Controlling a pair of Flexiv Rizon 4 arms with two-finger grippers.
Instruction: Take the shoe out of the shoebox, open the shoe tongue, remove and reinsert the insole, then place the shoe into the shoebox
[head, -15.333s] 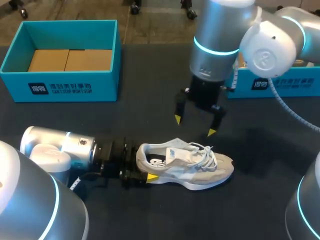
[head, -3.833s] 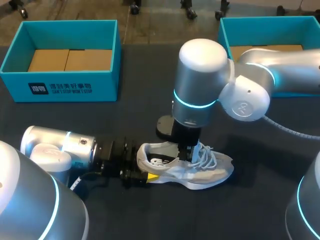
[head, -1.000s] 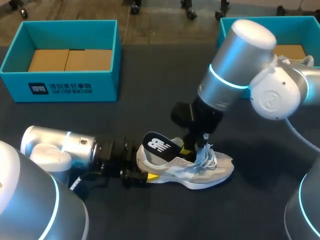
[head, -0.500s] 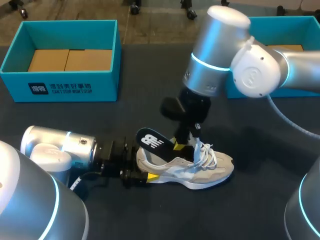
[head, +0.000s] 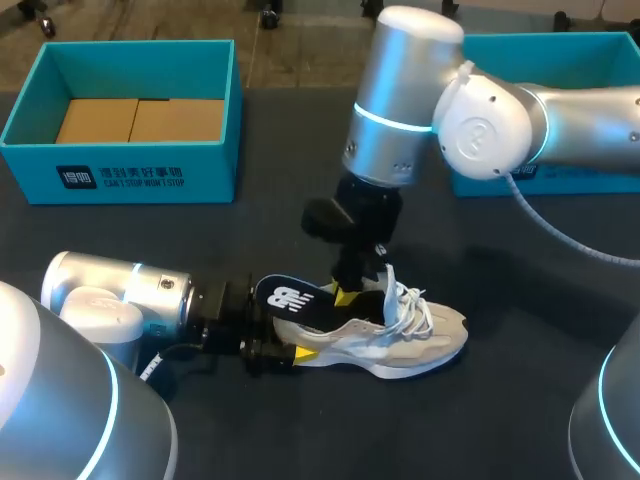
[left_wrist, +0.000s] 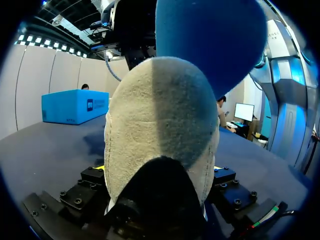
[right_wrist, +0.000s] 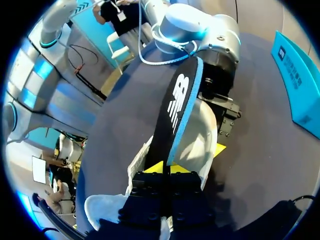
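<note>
**Head view.** The shoe (head: 400, 340), pale grey with white laces (head: 412, 308), is lying on its sole on the dark tabletop (head: 300, 220), toe pointing to the right. The left arm (head: 120, 300) is lying low along the tabletop, and the left gripper (head: 290, 340) is sitting at the heel with its jaws clenched on the shoe. The right arm (head: 400, 100) is coming down from above. The right gripper (head: 345, 292) is standing over the shoe's opening, its jaws grasping the insole (head: 288, 300). The insole, black with a white mark, is slanting up out of the opening and over the heel. The tongue (head: 389, 290) is standing upright beside the right gripper. The left shoebox (head: 130, 170), teal, is standing at the far left of the tabletop, well apart from the shoe. The right shoebox (head: 560, 60) is standing at the far right, partly behind the right arm.

**Left wrist view.** The shoe's heel (left_wrist: 160, 130) is filling the space between the fingers of the left gripper (left_wrist: 159, 169), touching both. The blue underside of the insole (left_wrist: 210, 40) is rising above the heel. The right shoebox (left_wrist: 75, 106) is showing far ahead.

**Right wrist view.** The right gripper (right_wrist: 165, 172) is pinching the middle part of the insole (right_wrist: 177, 107), which is extending ahead of it over the shoe (right_wrist: 200, 137) toward the left arm (right_wrist: 200, 25).
</note>
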